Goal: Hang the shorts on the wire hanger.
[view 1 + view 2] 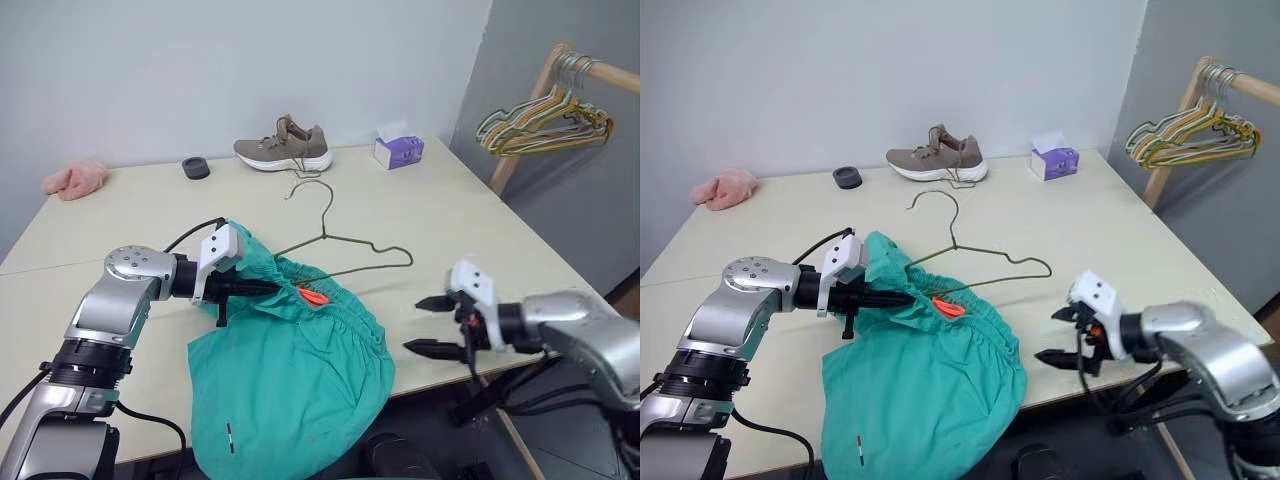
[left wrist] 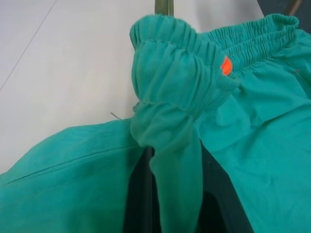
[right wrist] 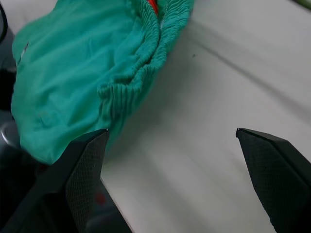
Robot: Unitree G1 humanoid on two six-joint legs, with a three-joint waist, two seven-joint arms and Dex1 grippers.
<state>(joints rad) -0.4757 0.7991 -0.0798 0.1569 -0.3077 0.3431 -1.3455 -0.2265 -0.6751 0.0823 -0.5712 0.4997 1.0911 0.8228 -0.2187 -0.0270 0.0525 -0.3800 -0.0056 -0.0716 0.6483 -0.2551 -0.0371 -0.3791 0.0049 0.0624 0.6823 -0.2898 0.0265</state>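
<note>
Left gripper (image 1: 262, 288) pinching shorts (image 1: 290, 380) waistband over wire hanger (image 1: 350, 245) — right gripper (image 1: 432, 325) gaping wide, empty, hanging near table's (image 1: 450, 210) front edge

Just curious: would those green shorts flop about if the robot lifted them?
Probably floppy: the shorts bunch where the left end effector pinches the waistband, and droop over the table edge. They look light and thin.

The shorts (image 1: 290, 370) are matt teal cloth, their waistband gathered into fine ribs. The wire hanger (image 1: 350, 250) is thin dull metal. The table (image 1: 450, 210) looks smooth, pale and matt. The right claw (image 3: 184, 179) has black fingers (image 3: 85, 174) with a fine textured face.
</note>
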